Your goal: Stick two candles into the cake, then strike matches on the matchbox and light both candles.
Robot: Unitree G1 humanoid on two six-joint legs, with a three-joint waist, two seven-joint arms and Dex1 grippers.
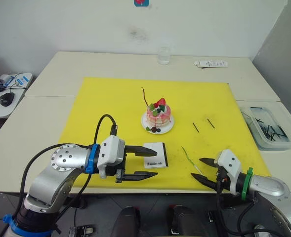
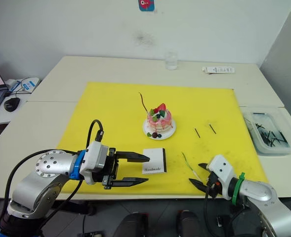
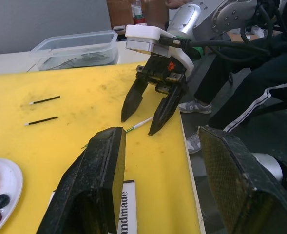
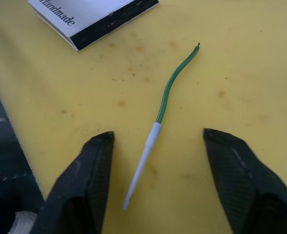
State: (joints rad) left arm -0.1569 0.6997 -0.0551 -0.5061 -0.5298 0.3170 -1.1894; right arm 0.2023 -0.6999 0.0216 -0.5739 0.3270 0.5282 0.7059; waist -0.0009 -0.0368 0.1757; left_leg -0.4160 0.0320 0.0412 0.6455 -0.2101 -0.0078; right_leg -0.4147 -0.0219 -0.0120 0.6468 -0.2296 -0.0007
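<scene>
The pink cake (image 1: 158, 116) sits on its white plate (image 1: 165, 130) mid-mat, and the dark red candle (image 1: 145, 96) rises from its left side. Flat on the mat near the front edge lies the green candle (image 4: 174, 84). Its pale end rests between the spread fingers of my right gripper (image 1: 197, 167), which is open and not touching it. My left gripper (image 1: 155, 161) is open too, in the air, with the matchbox (image 1: 155, 154) lying on the mat below. Two matches (image 1: 195, 127) (image 1: 211, 123) lie right of the cake.
A yellow mat (image 1: 110, 108) covers the table's middle. A clear tub (image 1: 266, 126) of dark sticks stands at the right edge. At the back are a glass (image 1: 163, 54) and a white remote (image 1: 212, 63). A person's trousered leg (image 3: 250, 97) is beside the table's front right.
</scene>
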